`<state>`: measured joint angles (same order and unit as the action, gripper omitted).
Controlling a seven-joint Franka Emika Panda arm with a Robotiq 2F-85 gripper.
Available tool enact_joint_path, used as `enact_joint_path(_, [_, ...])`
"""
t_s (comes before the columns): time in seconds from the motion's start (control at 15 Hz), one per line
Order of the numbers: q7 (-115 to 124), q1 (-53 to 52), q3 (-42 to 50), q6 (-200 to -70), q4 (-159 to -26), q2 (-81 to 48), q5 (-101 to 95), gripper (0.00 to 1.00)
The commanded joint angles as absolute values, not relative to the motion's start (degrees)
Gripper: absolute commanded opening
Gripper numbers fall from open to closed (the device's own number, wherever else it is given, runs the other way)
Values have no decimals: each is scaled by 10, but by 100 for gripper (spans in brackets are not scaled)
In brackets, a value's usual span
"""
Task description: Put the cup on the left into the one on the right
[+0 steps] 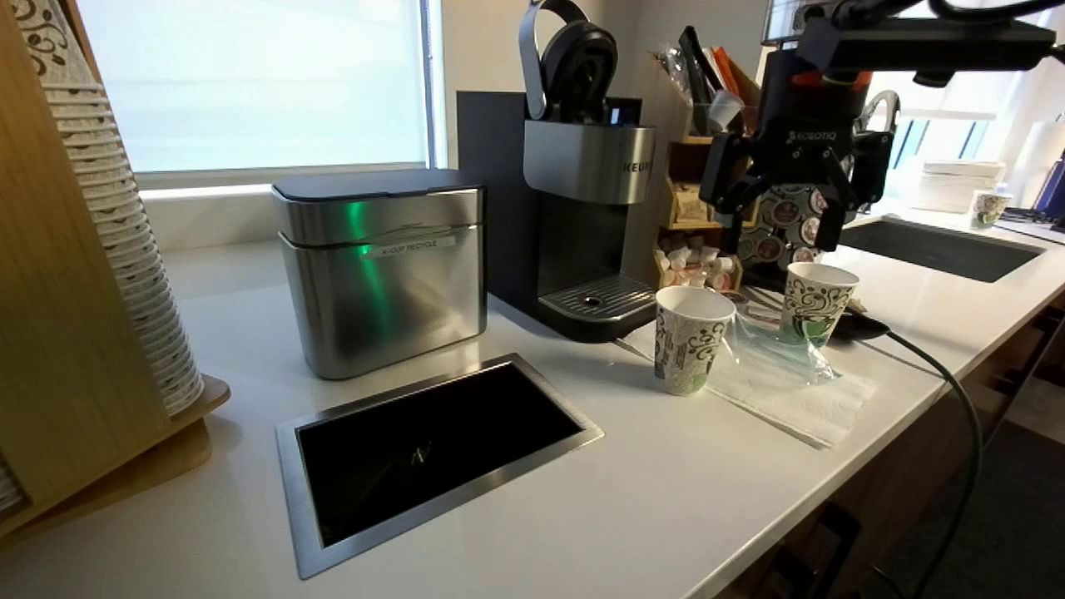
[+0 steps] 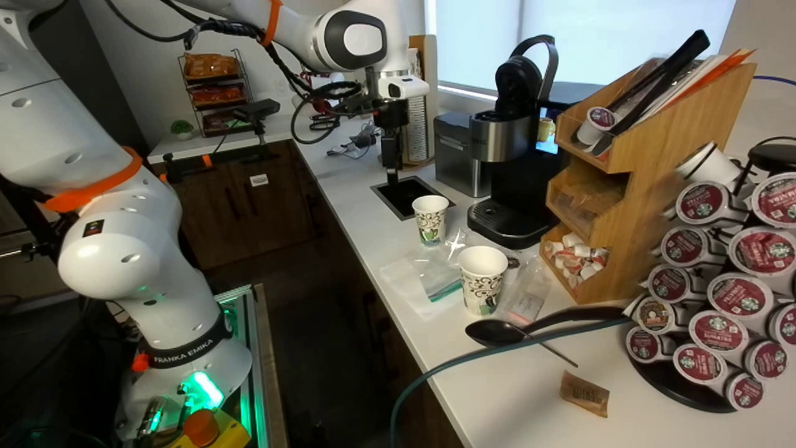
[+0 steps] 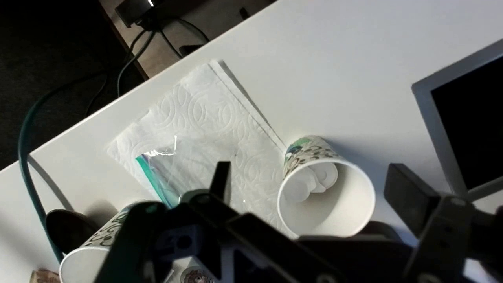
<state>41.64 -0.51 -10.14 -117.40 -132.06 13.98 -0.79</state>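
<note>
Standing nearer us in an exterior view, the right white swirled paper cup is on the white tabletop, the left white swirled paper cup apart beyond it, both upright. Nothing is nested; grasp, lift and insertion remain, we judge. Farther, the white jointed arm points its empty black gripper down, spread wide, framing the left cup in the wrist view.
</note>
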Motion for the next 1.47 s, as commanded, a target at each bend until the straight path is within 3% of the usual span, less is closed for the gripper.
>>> enact_joint_path(0.0, [420, -5, -74, -1237, -1342, 142, 36, 100])
enact_joint_path(1.4, [438, 4, -49, -1322, -1365, 80, 36, 100])
